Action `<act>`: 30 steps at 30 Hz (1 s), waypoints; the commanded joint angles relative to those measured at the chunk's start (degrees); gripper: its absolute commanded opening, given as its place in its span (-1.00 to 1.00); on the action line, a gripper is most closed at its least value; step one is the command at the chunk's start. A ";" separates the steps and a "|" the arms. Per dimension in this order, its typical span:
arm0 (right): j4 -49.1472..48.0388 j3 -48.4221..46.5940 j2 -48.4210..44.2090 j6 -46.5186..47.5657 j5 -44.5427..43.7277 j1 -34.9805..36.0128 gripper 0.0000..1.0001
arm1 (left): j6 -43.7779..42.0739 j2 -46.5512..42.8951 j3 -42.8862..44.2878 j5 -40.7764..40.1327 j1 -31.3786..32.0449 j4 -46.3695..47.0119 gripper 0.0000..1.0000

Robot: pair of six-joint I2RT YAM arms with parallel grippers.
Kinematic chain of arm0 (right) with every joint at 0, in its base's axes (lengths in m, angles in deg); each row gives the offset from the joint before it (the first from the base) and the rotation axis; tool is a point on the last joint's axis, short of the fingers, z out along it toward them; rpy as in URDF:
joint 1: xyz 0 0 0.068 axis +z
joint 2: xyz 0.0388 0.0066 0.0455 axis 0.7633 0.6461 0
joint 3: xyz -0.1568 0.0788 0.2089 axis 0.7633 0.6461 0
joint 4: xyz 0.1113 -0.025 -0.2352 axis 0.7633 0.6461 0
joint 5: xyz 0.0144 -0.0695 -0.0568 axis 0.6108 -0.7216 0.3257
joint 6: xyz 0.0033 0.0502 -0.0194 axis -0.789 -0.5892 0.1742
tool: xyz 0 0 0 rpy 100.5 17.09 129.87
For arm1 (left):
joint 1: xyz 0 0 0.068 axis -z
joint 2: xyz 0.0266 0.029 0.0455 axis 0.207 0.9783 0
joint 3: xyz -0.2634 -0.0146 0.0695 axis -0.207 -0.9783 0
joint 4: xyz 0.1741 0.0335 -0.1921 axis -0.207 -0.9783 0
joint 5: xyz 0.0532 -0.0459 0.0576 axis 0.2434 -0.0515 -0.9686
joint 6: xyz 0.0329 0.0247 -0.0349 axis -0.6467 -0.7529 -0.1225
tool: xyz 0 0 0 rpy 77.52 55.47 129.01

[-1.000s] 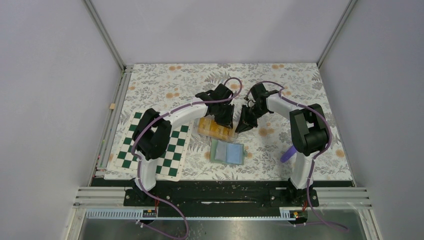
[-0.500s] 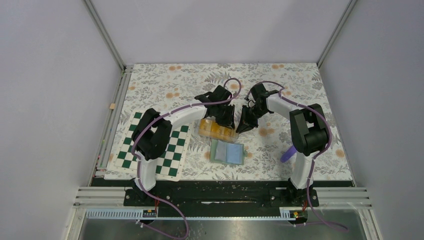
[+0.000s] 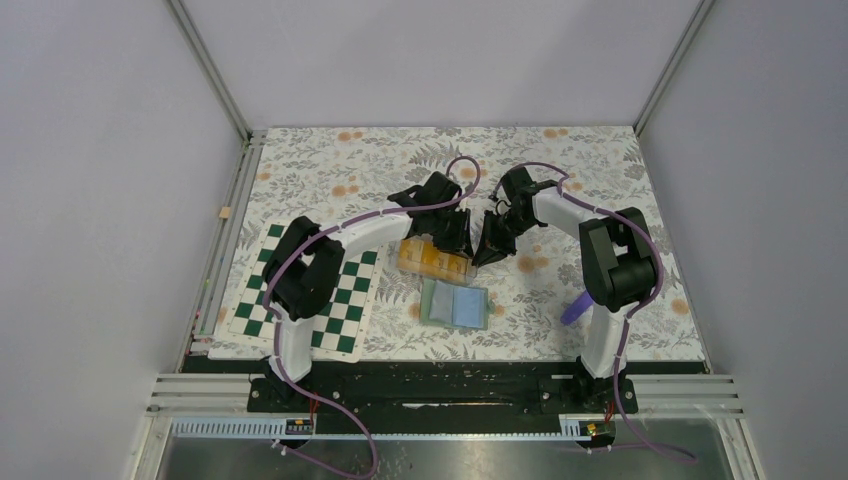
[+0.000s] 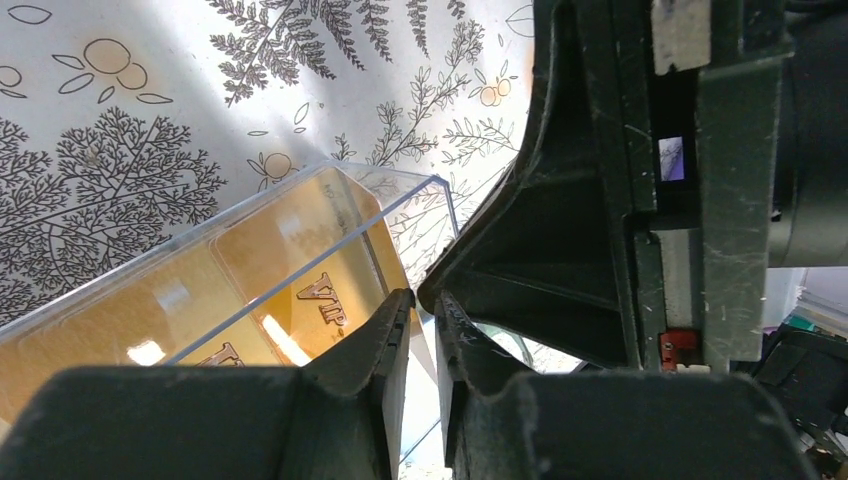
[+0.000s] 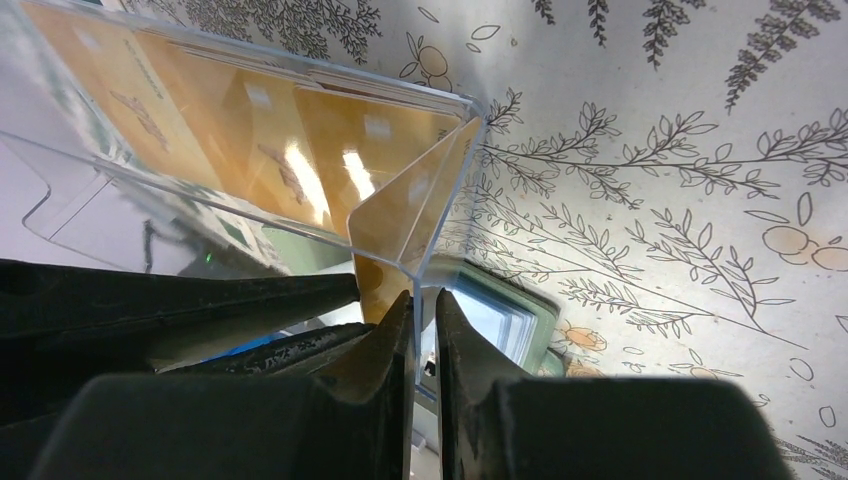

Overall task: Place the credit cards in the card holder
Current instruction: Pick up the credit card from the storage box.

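The small flat orange-yellow credit cards sit inside a clear plastic box near the middle of the flower-print worktop. One card leans slanted at the box end by the right gripper. A flat green-and-blue card holder lies just beside the box, toward the near edge, w/ no orange card on it that I can see. A green-and-white chequered board lies by the left edge.

Right gripper: jaws pinched on the thin end wall of the box. Left gripper: jaws almost together at the same end, can't tell if they pinch anything.

I think the cards are light, thin, stiff & slippery. Best to pinch both flat faces at an edge that sticks up. The box is light & smooth too, so it may slide or tip.
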 commanded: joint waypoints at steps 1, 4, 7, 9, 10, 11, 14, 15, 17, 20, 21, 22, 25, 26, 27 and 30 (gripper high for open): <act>-0.77 -2.20 -1.25 0.25 5.40 0.65 -0.76 | 0.56 0.83 -1.45 0.73 -0.27 0.87 -0.65; -0.49 -2.31 -1.25 0.42 5.33 0.66 -0.76 | 0.79 1.36 -1.09 -0.90 -0.47 -0.64 -0.51; -0.27 -2.42 -1.25 0.51 5.30 0.62 -0.76 | 0.90 1.83 -1.16 -0.98 -0.52 -1.03 -0.44; -0.36 -2.49 -1.26 0.51 5.38 0.65 -0.76 | 1.19 2.01 -1.54 0.00 -0.70 -0.23 -0.43; -0.27 -2.51 -1.27 0.51 5.42 0.64 -0.76 | 1.39 2.15 -1.69 0.49 -0.69 0.20 -0.43; -0.27 -2.51 -1.22 0.51 5.40 0.64 -0.76 | 1.59 2.29 -1.81 0.71 -0.77 0.38 -0.45; -0.32 -2.51 -1.29 0.52 5.40 0.71 -0.75 | 1.71 2.34 -1.78 0.45 -0.78 0.45 -0.66; -0.33 -2.46 -1.42 0.51 5.40 0.65 -0.75 | 1.71 2.15 -1.70 -0.03 -0.78 0.10 -0.77; -0.16 -2.62 -1.63 0.77 5.33 0.64 -0.75 | 1.44 2.02 -0.91 -1.35 -0.78 -1.31 -1.00; 0.19 -2.82 -2.47 1.11 5.32 0.64 -0.68 | 0.87 1.13 0.03 -2.28 -0.84 -2.49 -1.00; 0.18 -2.85 -3.06 1.15 5.19 0.64 -0.64 | 0.71 0.70 0.27 -2.45 -0.80 -2.74 -1.00; 0.12 -2.86 -3.65 1.20 4.83 0.64 -0.58 | 0.79 0.01 0.40 -2.66 -0.78 -2.76 -1.00; 0.59 -2.86 -6.18 1.34 2.71 0.65 -0.24 | 1.07 -2.87 0.73 -3.70 -1.00 -2.41 -1.00; 0.80 -2.86 -7.32 1.53 1.81 0.57 -0.10 | 1.09 -4.03 0.89 -4.34 -1.08 -2.52 -1.00; 0.95 -2.73 -8.41 1.68 0.73 0.59 0.01 | 0.93 -5.16 0.91 -5.27 -1.17 -2.60 -1.00; 1.47 -2.02 -12.81 2.15 -1.55 0.55 0.27 | 0.47 -9.51 0.22 -8.16 -1.27 -2.66 -1.00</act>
